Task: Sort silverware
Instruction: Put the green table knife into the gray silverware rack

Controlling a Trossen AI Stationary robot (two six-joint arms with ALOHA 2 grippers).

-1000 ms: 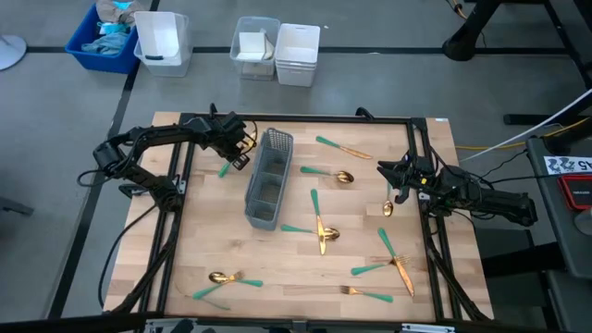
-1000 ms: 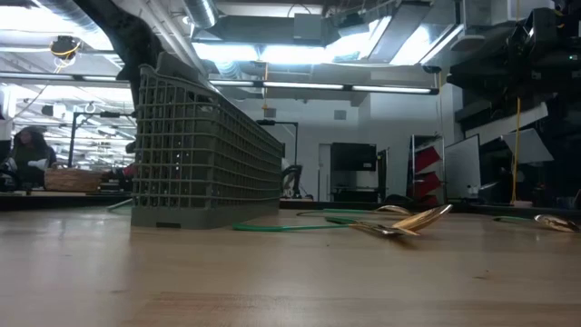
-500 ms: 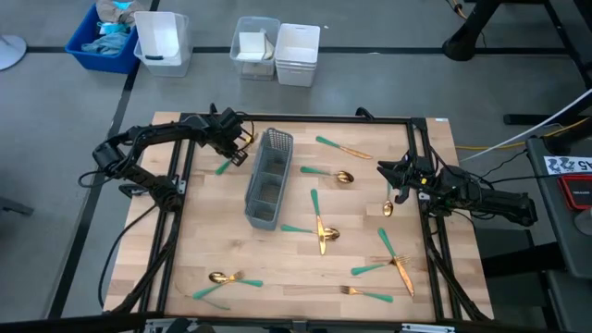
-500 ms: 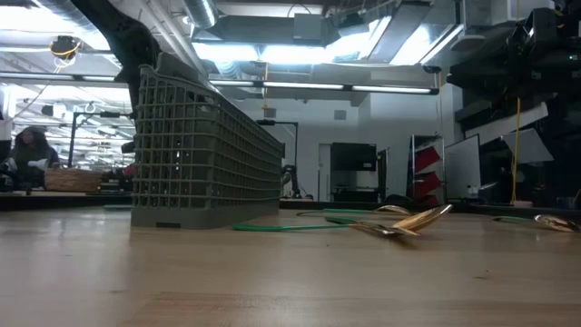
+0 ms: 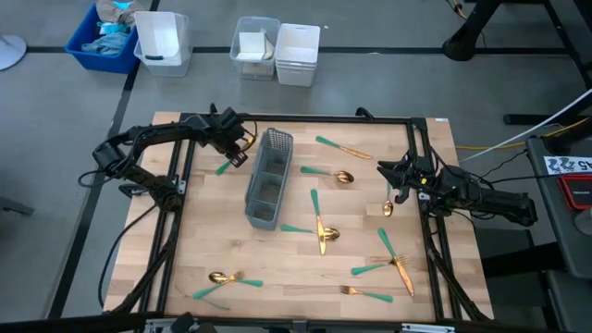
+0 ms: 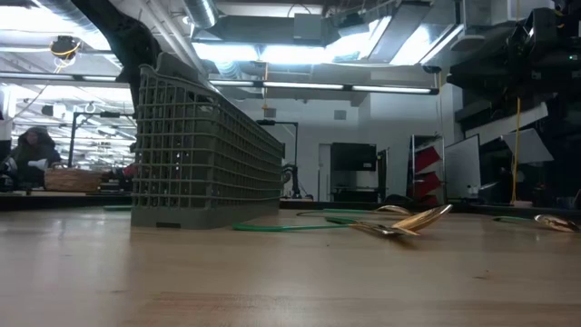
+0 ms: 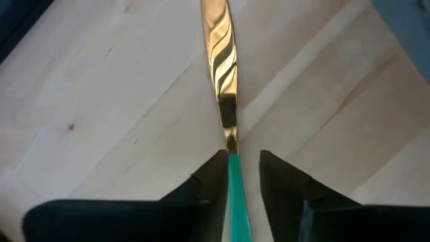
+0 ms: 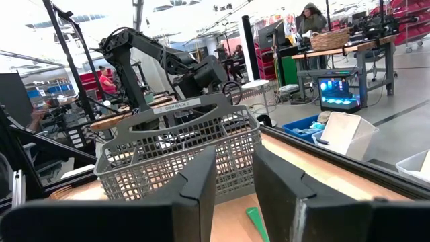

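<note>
High view showed the left gripper (image 5: 231,153) open over a knife (image 7: 224,87), at 9 o'clock of the caddy (image 5: 266,178); since 1.0 s earlier it had shifted slightly toward 12. The right gripper (image 5: 396,178), fingers slightly apart, stayed near a spoon (image 5: 388,208).

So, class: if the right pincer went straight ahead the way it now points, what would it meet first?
Probably the grey mesh oblong caddy, dead ahead of the right pincer; a teal-green handle lies lower on the wooden table between them, though depth is unclear.

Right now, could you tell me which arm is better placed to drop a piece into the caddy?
Left: its gripper already hovers over a knife beside the caddy; the right gripper holds nothing.
</note>
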